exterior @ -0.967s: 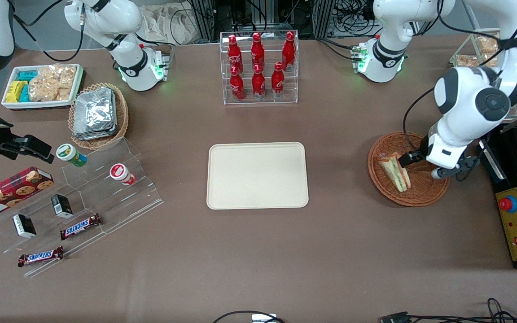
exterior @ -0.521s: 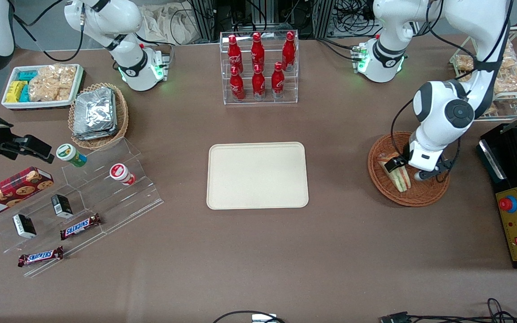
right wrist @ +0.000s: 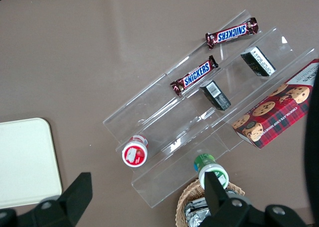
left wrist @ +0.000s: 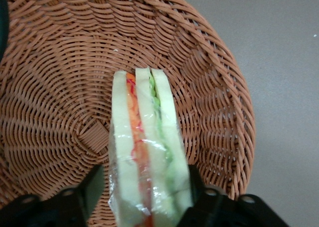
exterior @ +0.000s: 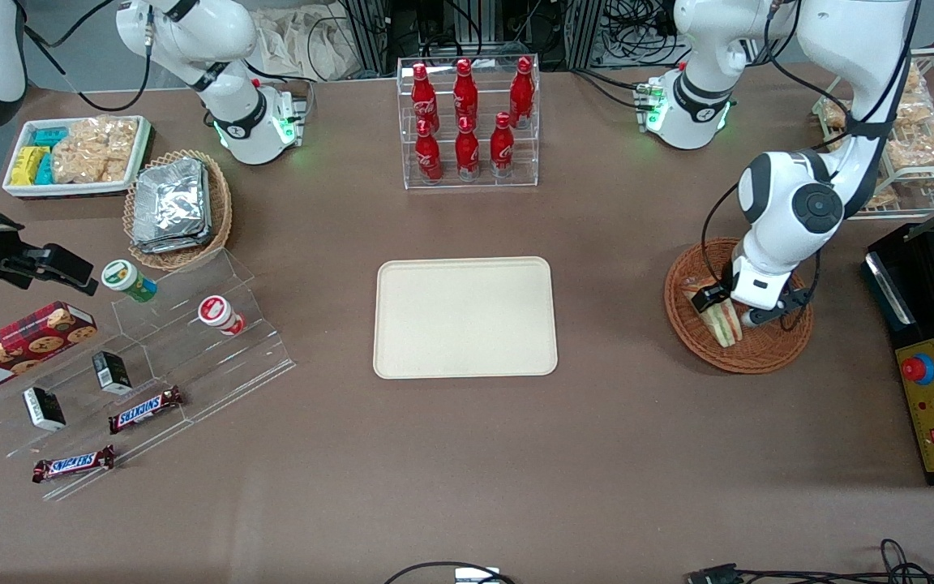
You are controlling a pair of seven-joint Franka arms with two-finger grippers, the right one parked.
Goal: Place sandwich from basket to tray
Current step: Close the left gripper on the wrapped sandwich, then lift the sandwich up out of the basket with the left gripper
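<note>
Brown tabletop carries the reddish wicker basket [exterior: 739, 307] toward the working arm's end, well apart from the bare cream tray [exterior: 465, 317] at the middle. Compared with a second ago, the left arm has come down over the basket, and its gripper [exterior: 725, 308] now straddles the sandwich [exterior: 723, 319] rather than hovering above it. Wrist view shows both fingers [left wrist: 87, 194] spread, one at each bread face of the sandwich [left wrist: 147, 152], apparently not yet clamped; contact cannot be confirmed. Sandwich stands on edge inside the basket [left wrist: 60, 77]. From the front, the gripper body covers the wedge's upper end.
</note>
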